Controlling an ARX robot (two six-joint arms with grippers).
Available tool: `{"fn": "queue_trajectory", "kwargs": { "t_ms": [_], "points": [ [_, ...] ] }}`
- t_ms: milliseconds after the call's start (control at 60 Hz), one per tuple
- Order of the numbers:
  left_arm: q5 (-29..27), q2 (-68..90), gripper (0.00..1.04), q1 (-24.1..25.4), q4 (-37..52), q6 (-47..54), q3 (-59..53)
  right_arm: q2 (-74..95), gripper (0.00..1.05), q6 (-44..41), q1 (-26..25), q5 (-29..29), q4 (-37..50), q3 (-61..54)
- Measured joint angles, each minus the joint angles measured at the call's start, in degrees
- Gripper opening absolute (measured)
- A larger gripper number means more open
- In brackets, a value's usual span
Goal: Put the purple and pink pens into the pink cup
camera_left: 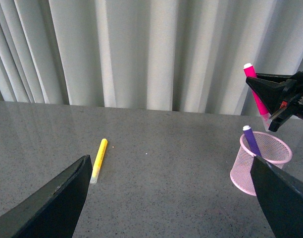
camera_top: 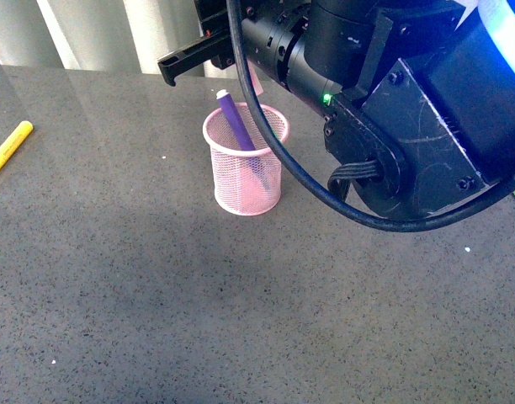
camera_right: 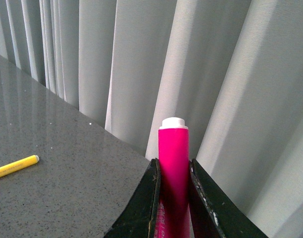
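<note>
Above the pink cup (camera_left: 261, 164) holding one purple pen (camera_top: 236, 119), right jaws grip one pink pen (camera_right: 173, 168); left jaws gape.

1. The right arm reaches across the front view toward the far edge of the desk (camera_top: 114, 295), its bulk filling the far right corner.
2. The right hand (camera_left: 270, 99) is raised above the desk, fingers (camera_right: 146, 208) clamped on the pink pen (camera_right: 173, 168).
3. The left hand (camera_left: 171, 198) is raised above the desk, fingers spread wide, holding nothing.
</note>
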Motion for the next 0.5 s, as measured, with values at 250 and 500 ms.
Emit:
{"fn": "queue_trajectory", "kwargs": {
  "t_ms": [250, 500],
  "points": [
    [0.0, 0.0, 0.98, 0.0, 0.0, 0.0, 0.0, 2.3, 0.11, 1.0, 1.1, 0.0, 0.9, 0.0],
    [0.0, 0.0, 0.98, 0.0, 0.0, 0.0, 0.0, 3.4, 0.11, 1.6, 0.9, 0.4, 0.9, 0.1]
  ]
}}
